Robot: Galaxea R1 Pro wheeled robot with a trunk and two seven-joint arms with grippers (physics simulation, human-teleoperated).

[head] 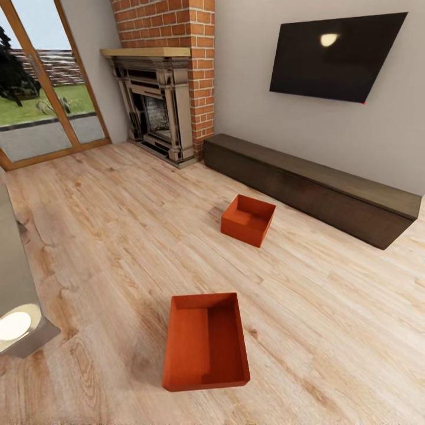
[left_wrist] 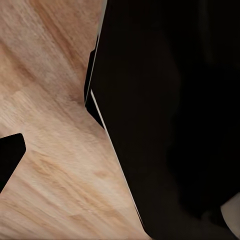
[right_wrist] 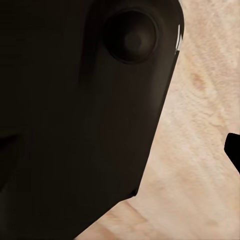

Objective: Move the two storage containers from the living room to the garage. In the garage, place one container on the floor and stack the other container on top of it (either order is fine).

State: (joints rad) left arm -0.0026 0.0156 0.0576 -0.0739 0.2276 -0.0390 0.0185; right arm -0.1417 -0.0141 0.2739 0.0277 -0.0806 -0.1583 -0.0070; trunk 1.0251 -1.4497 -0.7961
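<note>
Currently, living-rm inventory, largest item first:

1. Wood-plank floor [head: 330, 330] – light, runs wall to wall; also seen under both wrist cams.
2. Glass doors [head: 41, 88] – far left, lawn beyond.
3. Brick fireplace [head: 162, 88] – far corner, wood mantel.
4. Wall TV [head: 336, 56] – dark, on grey wall above the bench.
5. Low dark bench [head: 313, 186] – long, against the wall, starts beside the fireplace.
6. Near storage container [head: 205, 342] – orange-red, open top, empty, upright on the planks, closest to robot, roughly centre-low in head view.
7. Far storage container [head: 248, 219] – same type, empty, upright, near the bench front but apart from it; well apart from item 6.
8. Grey object w/ pale round patch [head: 18, 319] – left edge of head view; can't identify.

Grippers: wrist cams show mostly dark robot bodywork over planks. Left and right – whether spread or clenched, cannot tell. Neither box looks held.

Status (judgement): both boxes in living rm, not garage; nothing picked up yet. Pick-up of item 6 likely first.

Risks (judgement):
- Smooth plain walls, no handles → grip may slip, box tips or drops.
- Open thin rim → pinch on one wall could tilt the box.
- Base driving fwd could nudge item 6 across the planks.
- Item 7 close to bench → arm/base may clip bench on approach.
</note>
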